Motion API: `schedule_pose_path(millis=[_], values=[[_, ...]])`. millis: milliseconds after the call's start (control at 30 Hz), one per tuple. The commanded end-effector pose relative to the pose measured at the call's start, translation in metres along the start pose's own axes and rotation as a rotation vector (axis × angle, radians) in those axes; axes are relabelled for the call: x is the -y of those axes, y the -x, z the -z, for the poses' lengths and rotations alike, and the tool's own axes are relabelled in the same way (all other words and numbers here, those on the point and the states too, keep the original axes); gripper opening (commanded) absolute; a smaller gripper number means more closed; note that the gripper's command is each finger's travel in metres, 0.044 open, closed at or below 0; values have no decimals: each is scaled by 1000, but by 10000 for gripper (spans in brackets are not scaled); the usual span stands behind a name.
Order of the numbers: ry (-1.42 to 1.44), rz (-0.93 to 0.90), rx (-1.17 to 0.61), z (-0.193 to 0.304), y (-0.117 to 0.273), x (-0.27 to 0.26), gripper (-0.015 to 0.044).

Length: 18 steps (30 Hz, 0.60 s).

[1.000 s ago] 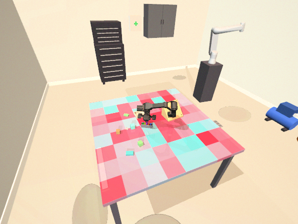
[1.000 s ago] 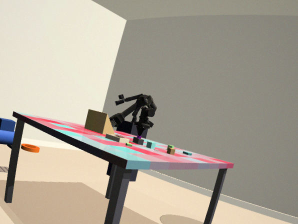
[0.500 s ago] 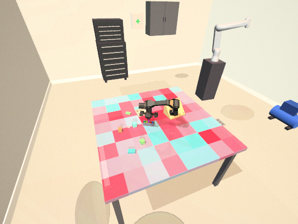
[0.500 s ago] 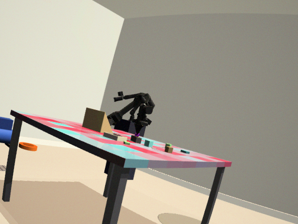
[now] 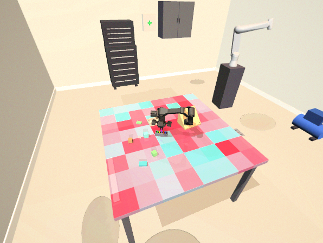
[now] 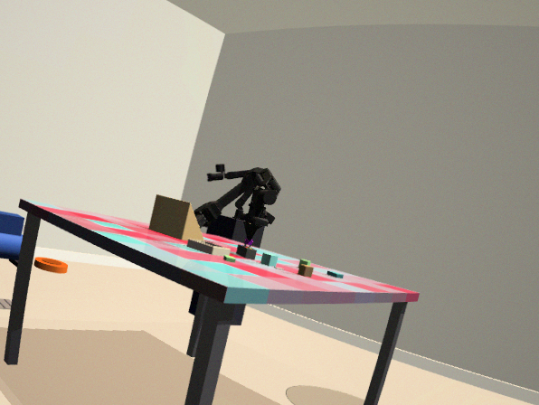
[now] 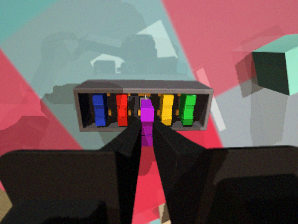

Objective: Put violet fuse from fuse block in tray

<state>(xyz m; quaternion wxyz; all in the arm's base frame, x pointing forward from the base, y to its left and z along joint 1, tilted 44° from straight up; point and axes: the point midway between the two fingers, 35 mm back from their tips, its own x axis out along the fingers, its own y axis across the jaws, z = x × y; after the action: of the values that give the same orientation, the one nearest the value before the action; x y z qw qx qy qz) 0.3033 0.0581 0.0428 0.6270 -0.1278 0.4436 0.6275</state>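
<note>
The checkered surface point(image 5: 206, 160) is carrying everything, largest first: the arm point(image 5: 173, 111) is reaching from its tan wedge base point(image 5: 188, 121) out over the block point(image 7: 144, 106), with the gripper point(image 7: 146, 131) pointing down just above it. The tray point(image 6: 209, 247) is lying flat near the wedge, beside the block in the exterior view and mostly hidden under the arm in the top view. Small cubes are sitting scattered well apart from the block: a teal cube point(image 5: 146, 134), an orange cube point(image 5: 130, 140), two green ones point(image 5: 154, 153) point(image 5: 139, 122) and a flat teal piece point(image 5: 142, 162). The block is sitting open side up, with the blue fuse point(image 7: 99, 109), red fuse point(image 7: 121, 109), yellow fuse point(image 7: 167, 109) and green fuse point(image 7: 188, 109) seated in a row. The jaws are standing nearly closed and pinching the violet fuse point(image 7: 146, 116) between the two dark fingers. That fuse is sitting higher than its neighbours, over the middle slot between red and yellow, and its lower end is reaching down past the block's near wall in the wrist view. In the exterior view it is showing as a violet speck point(image 6: 247, 242) just above the block, under the jaws. Cannot tell whether its bottom is touching the block.
</note>
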Motion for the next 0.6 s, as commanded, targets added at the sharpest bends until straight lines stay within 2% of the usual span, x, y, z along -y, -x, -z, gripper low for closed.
schedule_pose_path(millis=[0, 567], values=[[6, 3, -5, 0, 3, 0, 0], [6, 3, -6, 0, 25, 0, 0]])
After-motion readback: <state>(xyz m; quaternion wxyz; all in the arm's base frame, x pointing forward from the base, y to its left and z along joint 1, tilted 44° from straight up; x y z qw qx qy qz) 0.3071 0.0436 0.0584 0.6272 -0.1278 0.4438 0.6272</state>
